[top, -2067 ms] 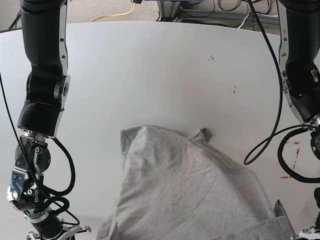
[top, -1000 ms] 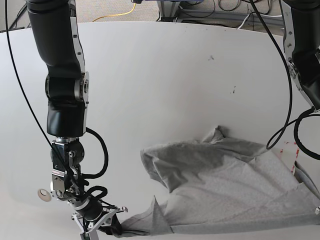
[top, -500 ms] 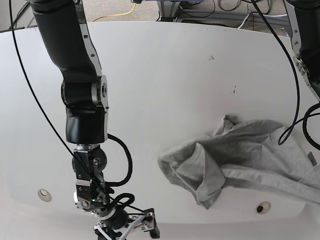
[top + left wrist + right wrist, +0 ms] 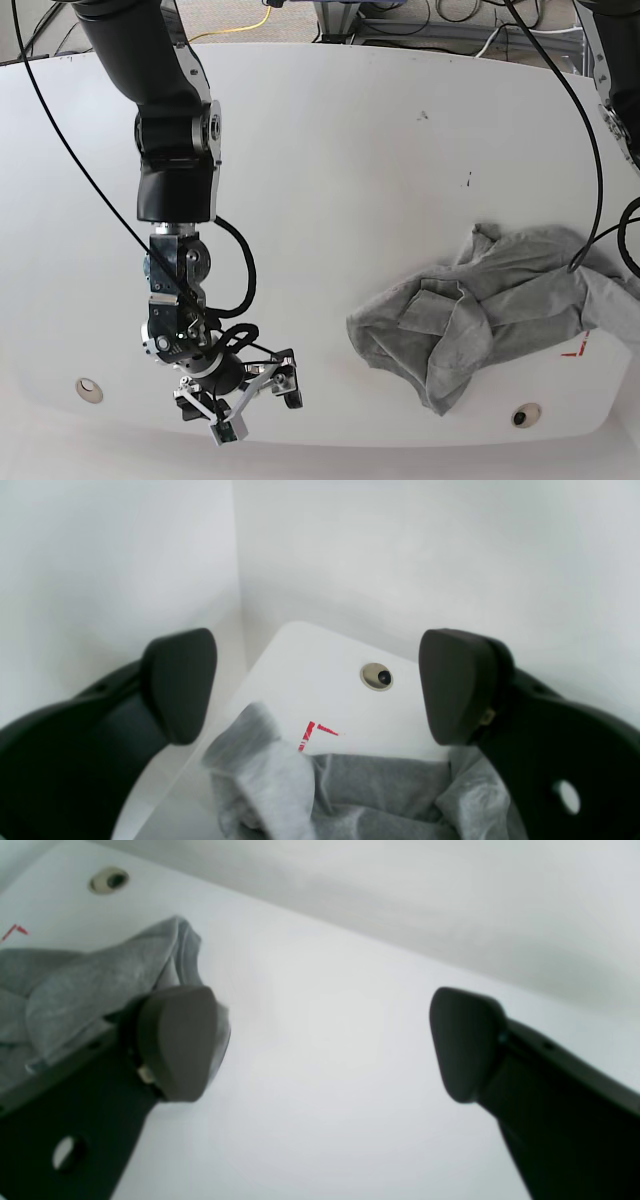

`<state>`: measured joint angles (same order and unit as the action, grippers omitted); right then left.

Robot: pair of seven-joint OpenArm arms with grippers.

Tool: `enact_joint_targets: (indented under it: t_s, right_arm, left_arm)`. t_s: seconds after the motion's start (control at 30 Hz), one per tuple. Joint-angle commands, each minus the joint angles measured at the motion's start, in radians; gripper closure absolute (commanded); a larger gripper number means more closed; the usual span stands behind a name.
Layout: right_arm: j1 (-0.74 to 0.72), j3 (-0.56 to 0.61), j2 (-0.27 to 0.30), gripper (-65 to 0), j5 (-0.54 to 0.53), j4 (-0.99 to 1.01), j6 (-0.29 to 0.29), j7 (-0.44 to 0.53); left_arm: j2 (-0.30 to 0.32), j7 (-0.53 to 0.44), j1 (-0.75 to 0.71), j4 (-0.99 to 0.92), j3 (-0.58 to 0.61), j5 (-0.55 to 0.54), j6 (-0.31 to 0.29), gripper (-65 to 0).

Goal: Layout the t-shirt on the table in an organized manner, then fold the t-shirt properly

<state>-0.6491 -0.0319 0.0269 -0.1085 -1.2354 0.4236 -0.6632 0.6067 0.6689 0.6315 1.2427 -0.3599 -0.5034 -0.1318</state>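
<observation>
Both grippers stood with jaws spread wide and nothing between them. The t-shirt lay crumpled in a heap on the white table, toward the base view's right side, near a grommet and a bit of red tape. The right gripper hovered over bare table well apart from the cloth, on that view's left. The left gripper hung above the shirt's rumpled folds, which showed just below its fingertips, not touching them.
</observation>
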Motion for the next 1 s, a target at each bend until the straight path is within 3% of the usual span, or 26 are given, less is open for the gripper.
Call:
enact_joint_targets:
  t_s: [0.0, 0.33, 0.57, 0.87, 0.97]
  right_arm:
    - [0.021, 0.005, -0.014, -65.0, -0.026, -0.068, 0.011, 0.020]
    - [0.159, 0.000, -0.071, -65.0, -0.027, -0.086, 0.011, 0.023]
    - [0.147, 0.000, -0.120, -65.0, -0.027, 0.024, 0.007, 0.033]
    - [0.032, -0.001, -0.146, -64.7, -0.027, 0.317, -0.004, 0.167]
    - [-0.007, -0.020, -0.146, -60.1, -0.027, 0.425, -0.009, 0.225]
  left_arm:
    - [0.025, -0.019, 0.017, 0.012, -0.012, -0.010, -0.001, -59.4]
    - [0.014, -0.025, -0.092, 0.022, -0.173, -0.016, -0.002, -59.4]
    - [0.005, -0.024, -0.186, 0.130, -0.216, -0.018, -0.004, -59.3]
    - [-0.001, -0.025, -0.309, 0.271, -0.216, -0.016, -0.004, -59.3]
    - [-0.003, -0.025, -0.341, 0.317, -0.216, -0.016, -0.004, -59.3]
